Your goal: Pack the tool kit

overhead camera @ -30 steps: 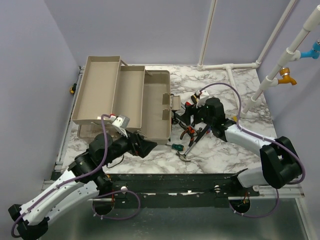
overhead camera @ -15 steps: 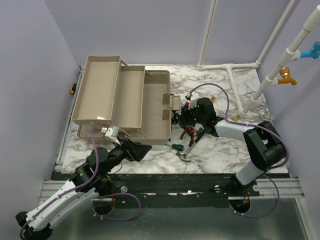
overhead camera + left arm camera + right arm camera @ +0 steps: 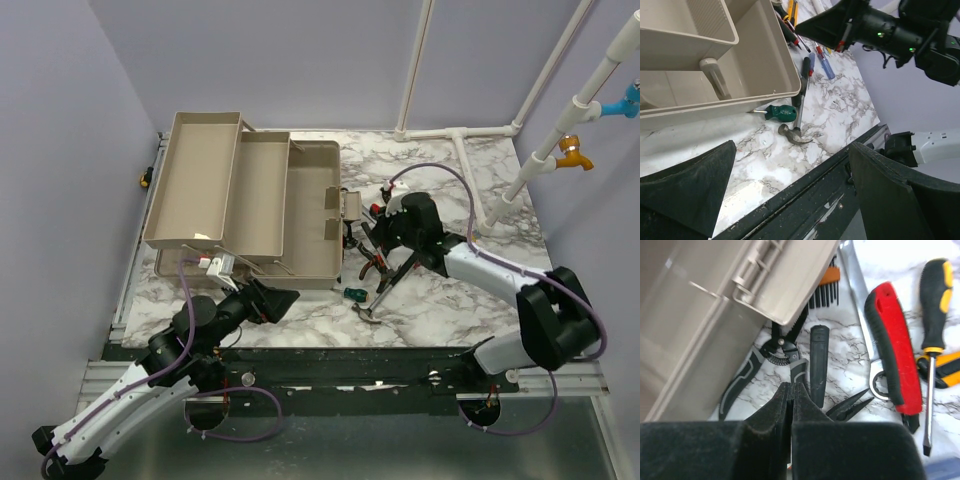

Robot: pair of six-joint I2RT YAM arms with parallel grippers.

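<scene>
**Right pincer clamps shut over the loose tools**

Since 1 second ago the right gripper has gone from spread to fully clenched; its arm leaned in toward the toolbox and has since drawn back a little to the right; the left arm has pulled away from the box front and now sits lower, near the table's front edge.

From the right wrist, the 2 fingers press together with no gap between them; their tips sit just over the right handle of the grey-handled pliers; whether they pinch that handle cannot be told. The pliers' head lies at the toolbox corner, partly under its edge; the black grip of the hammer lies just right of the fingertips. Further right, the wrench, the red knife and the black-and-yellow screwdriver lie side by side on the marble table.

The left gripper is spread wide and holds nothing; it hovers over the near part of the table; ahead of it on the marble lie the hammer's head and the green-handled screwdriver, both just beside the toolbox's front wall.

The toolbox stands open at the left rear of the table; its 2 beige trays are fanned out to the left.
</scene>
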